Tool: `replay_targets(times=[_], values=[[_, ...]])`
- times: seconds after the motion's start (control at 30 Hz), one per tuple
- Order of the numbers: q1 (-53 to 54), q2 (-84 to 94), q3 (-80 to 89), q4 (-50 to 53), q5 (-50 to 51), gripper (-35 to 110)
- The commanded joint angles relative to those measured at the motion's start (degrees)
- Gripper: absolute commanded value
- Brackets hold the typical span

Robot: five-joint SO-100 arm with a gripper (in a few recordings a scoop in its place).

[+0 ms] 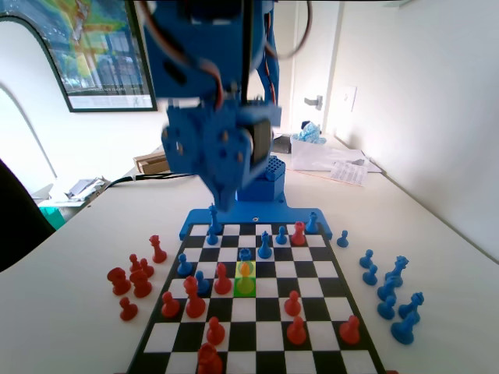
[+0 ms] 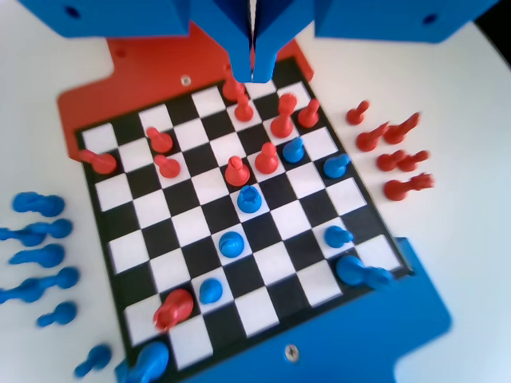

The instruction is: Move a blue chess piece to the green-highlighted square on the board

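Observation:
The board (image 1: 352, 362) lies in front of the blue arm. Its green-highlighted square (image 1: 245, 289) is near the middle, and a small pawn-shaped piece (image 1: 245, 271) stands on it, tinted yellow-orange. Directly behind that square is a short blue piece (image 1: 245, 254); in the wrist view it is mid-board (image 2: 249, 198). I cannot tell which blue piece is the pawn. My gripper (image 1: 222, 202) hangs high above the board's middle. In the wrist view the gripper (image 2: 254, 73) has its jaws pressed together with nothing between them.
Red pieces (image 1: 223, 279) and other blue pieces (image 1: 265, 245) crowd the squares around the green one. Captured red pieces (image 1: 132, 276) lie on the table left of the board in the fixed view, captured blue ones (image 1: 390, 288) on the right.

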Motion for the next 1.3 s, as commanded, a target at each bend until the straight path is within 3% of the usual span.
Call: replay_targets(times=[0.0, 0.43, 1.27], values=[[1.3, -2.6, -4.7, -1.2, 0.4, 7], [1.7, -7.4, -3.4, -9.1, 2.8, 12], [-2.9, -12.2, 3.9, -12.8, 4.6, 11]])
